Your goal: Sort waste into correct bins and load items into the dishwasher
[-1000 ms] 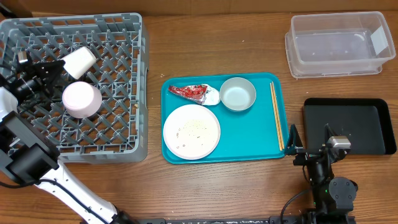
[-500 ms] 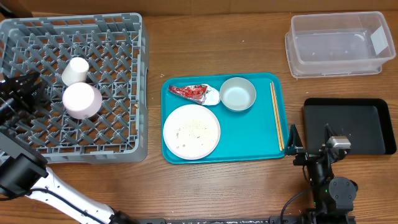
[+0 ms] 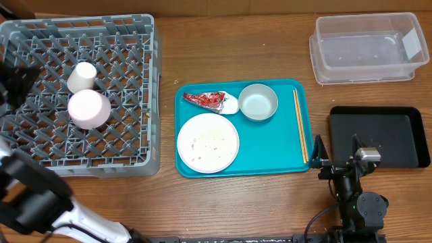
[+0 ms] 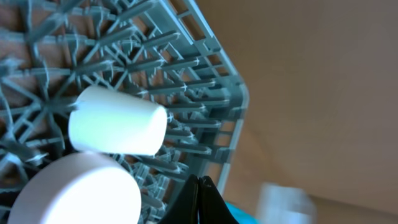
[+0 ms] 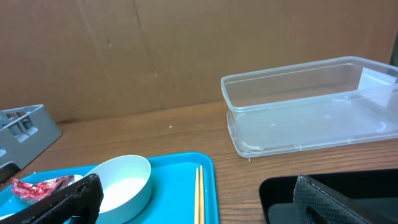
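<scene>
At the far left, your left gripper (image 4: 199, 198) is hanging over the left edge of the grey dish rack (image 3: 154, 101); its jaws are pressing together into 1 point and gripping nothing. Inside the rack, the small white cup (image 3: 82, 76) is standing at a tilt, mouth down, toward the back left; the pinkish-white bowl (image 3: 88, 109) is sitting mouth down just in front of it, and you cannot tell whether the 2 are touching. Moving right, the teal serving tray (image 3: 270, 152) is resting on the table just beside the rack; it is carrying the red foil wrapper (image 3: 208, 100) with the white napkin wad (image 3: 231, 104) at its back left, the round bowl (image 3: 258, 102) just right of those, the large white plate (image 3: 208, 142) at the front left with rice grains (image 3: 210, 140) lying scattered on it, and 2 wooden chopsticks (image 3: 300, 125) lying along the right edge. Farther right, the clear plastic tub (image 3: 364, 75) is sitting at the back right; the black tray (image 3: 385, 138) is sitting in front of it; your right gripper (image 3: 336, 150) is hovering at that tray's left end, its jaws standing wide apart and holding nothing.
</scene>
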Robot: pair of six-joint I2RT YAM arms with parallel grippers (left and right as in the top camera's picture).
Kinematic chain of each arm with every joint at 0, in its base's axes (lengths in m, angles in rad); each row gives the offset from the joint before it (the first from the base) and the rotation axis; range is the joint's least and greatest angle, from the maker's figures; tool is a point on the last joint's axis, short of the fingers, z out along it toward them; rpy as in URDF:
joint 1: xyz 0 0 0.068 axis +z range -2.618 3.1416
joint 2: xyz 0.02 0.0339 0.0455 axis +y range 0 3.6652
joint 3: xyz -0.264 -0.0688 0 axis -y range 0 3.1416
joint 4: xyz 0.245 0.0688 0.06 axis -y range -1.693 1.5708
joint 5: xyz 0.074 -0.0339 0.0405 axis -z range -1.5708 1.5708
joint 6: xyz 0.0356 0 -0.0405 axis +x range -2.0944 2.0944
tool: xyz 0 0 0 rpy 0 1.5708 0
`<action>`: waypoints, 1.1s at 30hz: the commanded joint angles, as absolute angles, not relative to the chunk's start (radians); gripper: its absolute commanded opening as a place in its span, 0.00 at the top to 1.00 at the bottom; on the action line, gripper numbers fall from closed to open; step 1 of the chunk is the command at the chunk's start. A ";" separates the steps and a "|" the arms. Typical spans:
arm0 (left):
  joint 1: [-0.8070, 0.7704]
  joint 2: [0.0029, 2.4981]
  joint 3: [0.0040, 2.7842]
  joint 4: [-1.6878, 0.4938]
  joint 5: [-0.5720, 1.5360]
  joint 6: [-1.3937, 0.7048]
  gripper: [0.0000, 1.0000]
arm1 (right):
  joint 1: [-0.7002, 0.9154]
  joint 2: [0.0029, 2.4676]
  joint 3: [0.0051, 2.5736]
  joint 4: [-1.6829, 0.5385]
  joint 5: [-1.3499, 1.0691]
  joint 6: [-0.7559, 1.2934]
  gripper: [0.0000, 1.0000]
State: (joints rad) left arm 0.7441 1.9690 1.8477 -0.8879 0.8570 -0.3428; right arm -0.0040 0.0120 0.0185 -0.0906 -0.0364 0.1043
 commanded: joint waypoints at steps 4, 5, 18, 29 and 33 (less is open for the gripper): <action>0.413 1.919 1.848 -0.915 0.096 -0.257 0.96 | -0.001 0.003 0.008 -0.084 -0.027 0.108 0.00; 0.373 1.931 1.848 -0.915 0.025 -0.257 0.96 | -0.001 0.003 0.008 -0.084 -0.027 0.108 0.00; 0.195 2.027 1.848 -0.916 -0.452 -0.315 0.96 | -0.001 0.003 0.008 -0.084 -0.027 0.108 0.00; 0.237 2.080 1.848 -0.885 -0.289 -0.252 0.96 | -0.001 0.003 0.008 -0.084 -0.027 0.108 0.00; 0.237 2.098 1.848 -0.881 -0.291 -0.242 0.96 | -0.001 0.003 0.008 -0.084 -0.027 0.108 0.00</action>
